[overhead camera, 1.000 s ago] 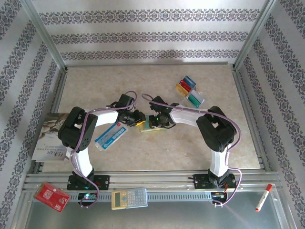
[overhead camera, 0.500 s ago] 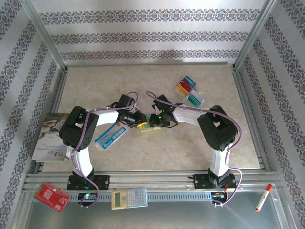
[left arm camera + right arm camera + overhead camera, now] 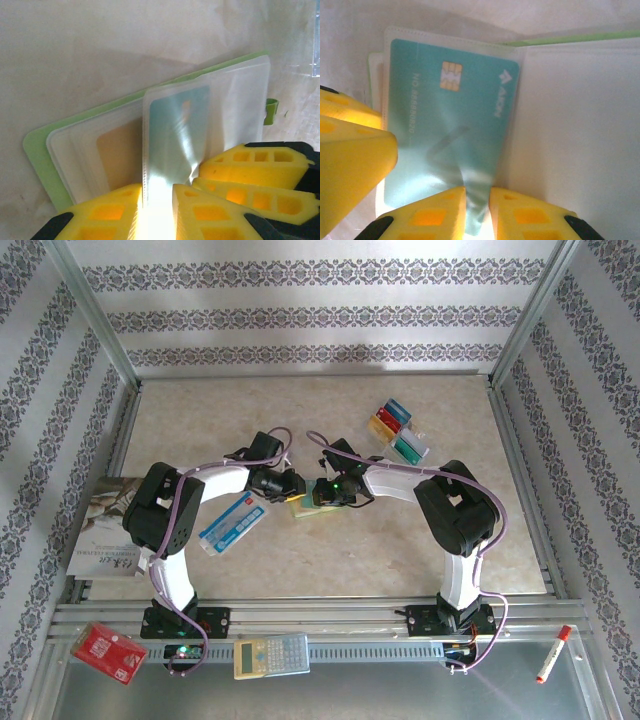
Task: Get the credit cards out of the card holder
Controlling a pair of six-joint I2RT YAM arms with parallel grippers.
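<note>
I have the left gripper (image 3: 157, 200) closing on the open card holder's (image 3: 37, 150) clear sleeve (image 3: 175, 135); the right gripper (image 3: 477, 200) is part open over the teal card (image 3: 450, 115) inside it, not yet out; several credit cards (image 3: 398, 430) lie well beyond the card holder.

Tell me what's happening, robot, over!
Left end effector closing on clear sleeve. Right end effector part open over same sleeve. Teal card not out of card holder yet. End effectors crowd each other.
</note>
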